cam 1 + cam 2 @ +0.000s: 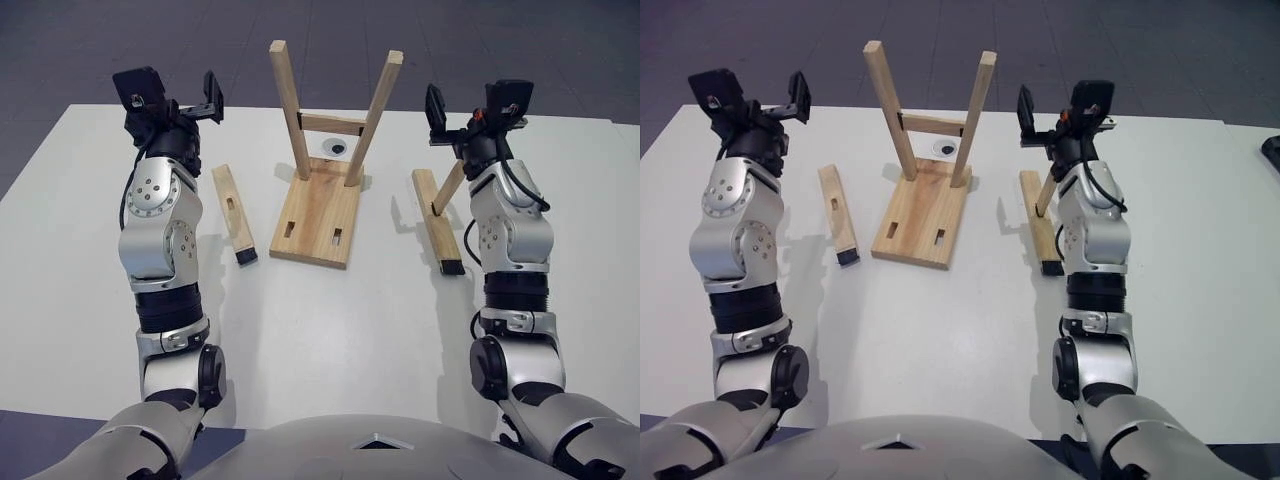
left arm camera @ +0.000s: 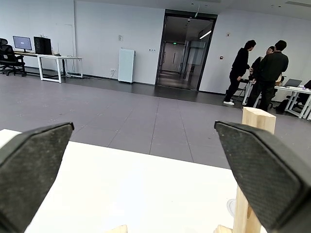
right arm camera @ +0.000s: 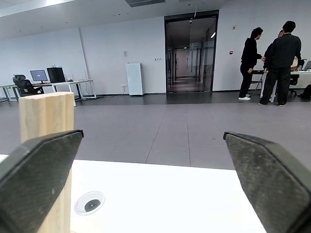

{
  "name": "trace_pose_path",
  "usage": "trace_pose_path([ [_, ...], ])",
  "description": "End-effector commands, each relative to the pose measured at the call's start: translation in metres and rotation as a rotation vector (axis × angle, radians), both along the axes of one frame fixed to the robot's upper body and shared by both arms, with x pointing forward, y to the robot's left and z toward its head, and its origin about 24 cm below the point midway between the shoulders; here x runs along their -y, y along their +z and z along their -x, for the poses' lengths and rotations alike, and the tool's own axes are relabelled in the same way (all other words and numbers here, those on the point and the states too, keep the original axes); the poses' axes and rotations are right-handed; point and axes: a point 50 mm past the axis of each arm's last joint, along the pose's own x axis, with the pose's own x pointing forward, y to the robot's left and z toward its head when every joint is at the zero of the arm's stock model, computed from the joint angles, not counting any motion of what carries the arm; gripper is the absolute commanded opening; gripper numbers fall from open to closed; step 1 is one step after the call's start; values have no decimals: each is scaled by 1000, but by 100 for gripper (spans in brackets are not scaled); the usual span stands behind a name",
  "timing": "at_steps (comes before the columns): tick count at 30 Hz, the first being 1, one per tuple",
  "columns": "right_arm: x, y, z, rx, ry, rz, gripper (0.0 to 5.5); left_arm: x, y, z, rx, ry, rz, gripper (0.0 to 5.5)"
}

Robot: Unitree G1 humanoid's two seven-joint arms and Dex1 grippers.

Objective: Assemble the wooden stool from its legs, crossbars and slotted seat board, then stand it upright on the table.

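**Stool half built, both grippers spread**

Your left gripper and right gripper hang spread wide, flanking the seat board mid-table (two legs and a crossbar stand in it). A loose leg lies flat just left of the board.

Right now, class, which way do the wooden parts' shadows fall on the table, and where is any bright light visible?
Left eye view: soft shadows fall to the robot's left of the seat board and the right loose leg; the table is evenly lit, without glare. Left wrist view: a bright ceiling strip glows inside the doorway.
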Motion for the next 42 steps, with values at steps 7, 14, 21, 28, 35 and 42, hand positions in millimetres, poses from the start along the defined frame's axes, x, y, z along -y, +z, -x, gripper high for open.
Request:
trace_pose_path([
  [7,-3,67,-8,227,-39,-49,538,0,4,-3,9,11,-14,540],
  [14,-16,-22,-4,-129,-67,122,538,2,2,-2,1,6,-22,540],
  [21,-24,-83,14,-312,-48,130,538,2,-9,-2,-38,3,-33,540],
  [28,-25,-31,10,-57,67,20,538,2,-8,-5,-32,3,-41,540],
  [35,-22,30,5,120,76,-7,538,2,-9,-6,-29,9,-38,540],
  [42,-12,94,4,337,4,-5,538,0,-10,-5,-25,20,-36,540],
])
